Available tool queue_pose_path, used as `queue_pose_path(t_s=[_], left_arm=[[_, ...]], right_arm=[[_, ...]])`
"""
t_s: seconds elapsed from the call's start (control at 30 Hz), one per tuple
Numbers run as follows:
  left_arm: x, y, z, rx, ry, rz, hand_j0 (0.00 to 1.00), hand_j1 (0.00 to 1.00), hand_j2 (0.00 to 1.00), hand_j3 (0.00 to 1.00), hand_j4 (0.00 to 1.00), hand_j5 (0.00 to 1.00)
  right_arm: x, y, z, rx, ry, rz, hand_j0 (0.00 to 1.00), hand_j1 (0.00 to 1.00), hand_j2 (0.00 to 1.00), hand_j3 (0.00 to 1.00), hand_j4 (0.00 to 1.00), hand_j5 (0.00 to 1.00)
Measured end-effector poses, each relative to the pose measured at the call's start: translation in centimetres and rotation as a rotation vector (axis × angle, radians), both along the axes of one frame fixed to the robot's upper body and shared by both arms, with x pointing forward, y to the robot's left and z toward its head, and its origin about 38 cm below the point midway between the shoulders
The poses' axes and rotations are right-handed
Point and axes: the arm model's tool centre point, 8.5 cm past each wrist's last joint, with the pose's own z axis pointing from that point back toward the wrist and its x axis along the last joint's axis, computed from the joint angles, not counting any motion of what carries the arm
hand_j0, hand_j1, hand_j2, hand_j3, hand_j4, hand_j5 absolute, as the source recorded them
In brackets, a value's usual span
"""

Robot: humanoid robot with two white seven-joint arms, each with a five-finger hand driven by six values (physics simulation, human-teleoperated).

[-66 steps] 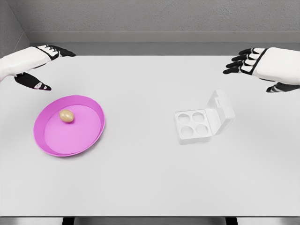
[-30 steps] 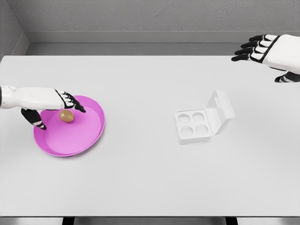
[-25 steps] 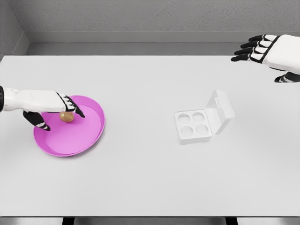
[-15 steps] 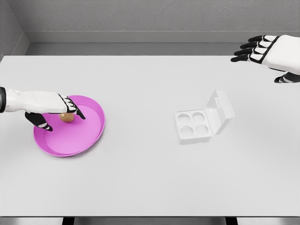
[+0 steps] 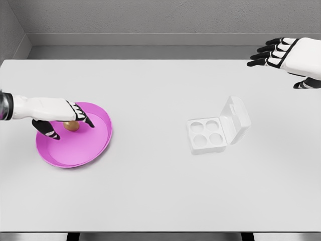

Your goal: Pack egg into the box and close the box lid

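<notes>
White table (image 5: 150, 191) | left hand (image 5: 57, 113) fingers around egg (image 5: 71, 126), grip unclear, in plate (image 5: 95, 145), left | box (image 5: 218, 130) open, empty | right hand (image 5: 288, 55) spread, upper right

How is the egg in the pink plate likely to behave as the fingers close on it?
The egg is small, smooth and rounded, so it may roll across the pink plate if nudged off-centre. The plate's raised rim would probably stop it. The left robot hand covers it from above; a light, even squeeze seems wise, since the shell is likely fragile.
</notes>
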Motion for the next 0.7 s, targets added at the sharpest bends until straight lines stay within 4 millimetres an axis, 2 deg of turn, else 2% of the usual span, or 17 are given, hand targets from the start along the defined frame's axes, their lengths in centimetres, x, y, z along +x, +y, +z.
queue_pose_path(t_s=[0.43,0.7], left_arm=[[0.6,-0.4,-0.7,0.04,-0.015,-0.009,0.84,0.84,0.84,0.84,0.84,0.84],[1.1,-0.8,-0.9,0.056,-0.084,-0.019,0.83,0.83,0.83,0.83,0.83,0.83]], right_arm=[[0.0,-0.1,0.1,-0.002,-0.001,-0.003,1.0,1.0,1.0,1.0,1.0,1.0],[0.0,-0.1,0.1,-0.003,-0.001,-0.004,1.0,1.0,1.0,1.0,1.0,1.0]])
